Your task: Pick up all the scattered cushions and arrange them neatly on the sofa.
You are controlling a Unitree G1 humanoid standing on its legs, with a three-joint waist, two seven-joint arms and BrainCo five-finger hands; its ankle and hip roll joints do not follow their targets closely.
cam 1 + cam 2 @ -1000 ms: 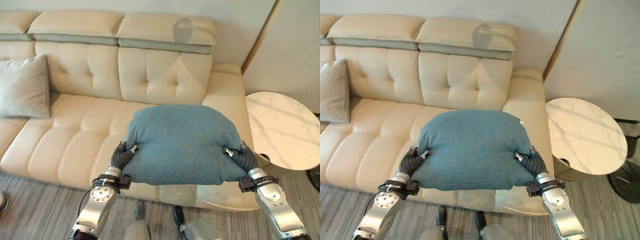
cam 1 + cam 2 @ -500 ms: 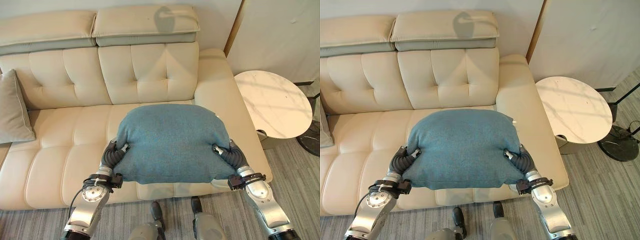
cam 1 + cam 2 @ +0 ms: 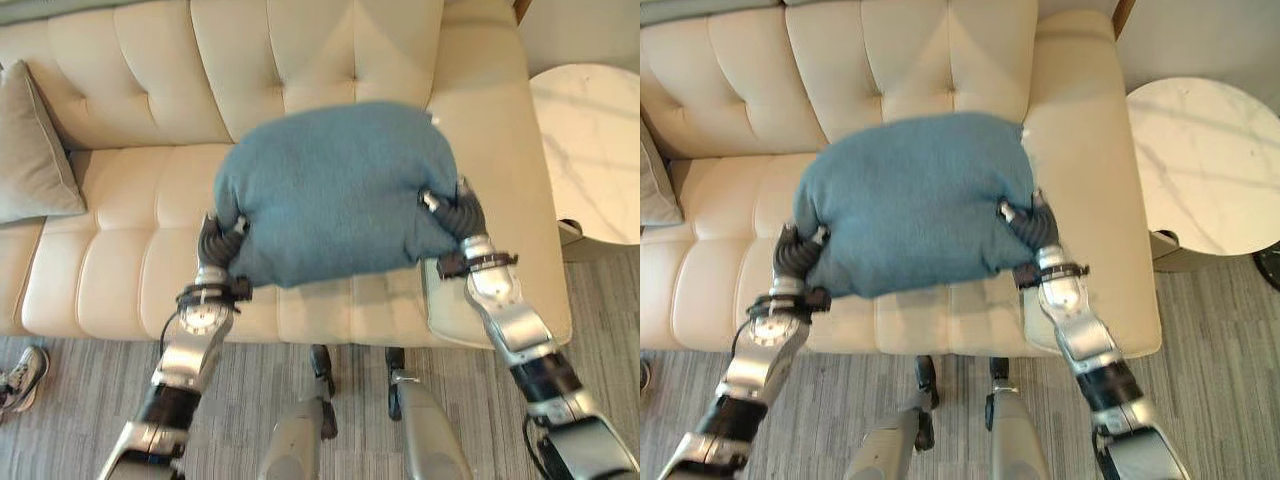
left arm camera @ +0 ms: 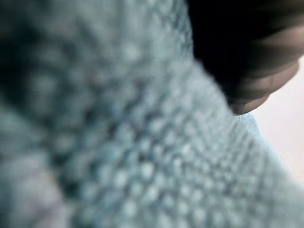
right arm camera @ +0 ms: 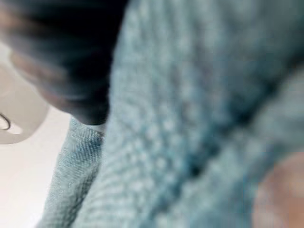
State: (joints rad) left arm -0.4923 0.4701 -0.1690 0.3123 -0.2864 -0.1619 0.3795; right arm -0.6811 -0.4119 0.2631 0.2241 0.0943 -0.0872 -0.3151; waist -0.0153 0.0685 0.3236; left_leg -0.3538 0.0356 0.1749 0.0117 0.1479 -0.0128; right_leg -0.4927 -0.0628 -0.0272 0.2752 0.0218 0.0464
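Observation:
A large blue cushion [image 3: 335, 190] hangs over the seat of the cream sofa [image 3: 120, 260], near its right armrest and close to the backrest. My left hand [image 3: 215, 243] grips its left edge with the thumb on top. On the opposite edge my right hand [image 3: 460, 215] holds it the same way. The remaining fingers of both hands are hidden under the cushion. Its blue knit [image 4: 118, 142] sits right against the left wrist camera, and the same cushion fabric [image 5: 199, 118] covers the right wrist view. A grey cushion [image 3: 35, 150] leans upright against the sofa back at the far left.
A round white marble side table [image 3: 590, 140] stands right of the sofa's armrest [image 3: 500, 150]. A person's shoe [image 3: 22, 375] shows on the striped grey floor at the lower left, in front of the sofa.
The camera has tilted down and come closer to the sofa. Both hands have carried the blue cushion forward, from above the seat's front edge to over the seat near the backrest.

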